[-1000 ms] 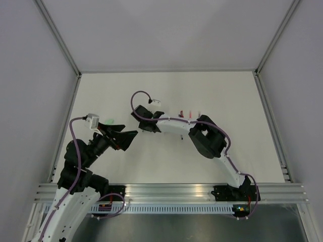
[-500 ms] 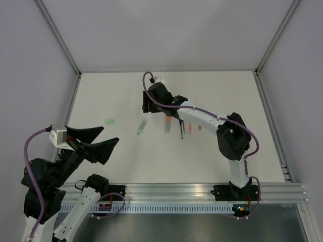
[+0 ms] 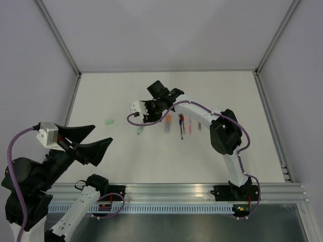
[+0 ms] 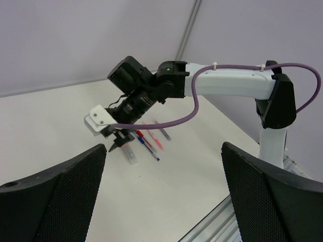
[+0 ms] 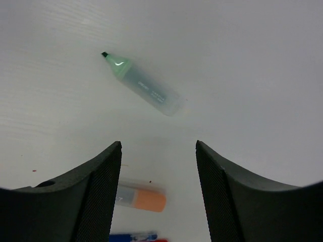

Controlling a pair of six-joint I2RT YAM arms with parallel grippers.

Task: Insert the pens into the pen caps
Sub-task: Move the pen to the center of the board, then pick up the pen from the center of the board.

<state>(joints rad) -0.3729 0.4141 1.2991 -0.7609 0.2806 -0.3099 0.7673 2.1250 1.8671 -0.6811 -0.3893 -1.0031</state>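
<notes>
Hiding one end of the orange pen [image 5: 145, 199], the right pincer [image 5: 158, 147] stands open.

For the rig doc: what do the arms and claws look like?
The left arm and right arm share white tubular links, black joint housings and a purple cable each. A white camera box sits at each wrist. The left claw and right claw have black tapered fingers with finely ribbed pads. A green light shows on the right arm.
</notes>
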